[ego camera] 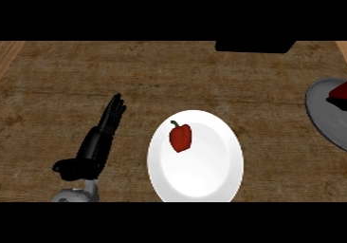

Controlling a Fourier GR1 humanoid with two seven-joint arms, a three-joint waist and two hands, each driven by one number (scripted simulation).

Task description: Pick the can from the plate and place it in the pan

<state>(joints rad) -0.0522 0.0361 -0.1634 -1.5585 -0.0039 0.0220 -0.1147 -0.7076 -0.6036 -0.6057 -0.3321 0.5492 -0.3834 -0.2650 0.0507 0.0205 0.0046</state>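
A white plate [204, 175] lies in the lower middle of the head view, with a red bell pepper [180, 137] on its upper left part. No can stands on the plate. My left hand [99, 142] rests open on the counter left of the plate, fingers straight and pointing away. A grey pan [323, 114] is cut by the right edge. Over it sits a dark red object [342, 90], perhaps the can, with a black shape [342, 104] just below it that may be my right hand. Most of both lies outside the view.
A black object [255, 46] sits at the counter's far edge, right of centre. The brown counter top [169, 76] spreads between the plate and the far edge. A lighter wooden strip [4, 52] runs along the left.
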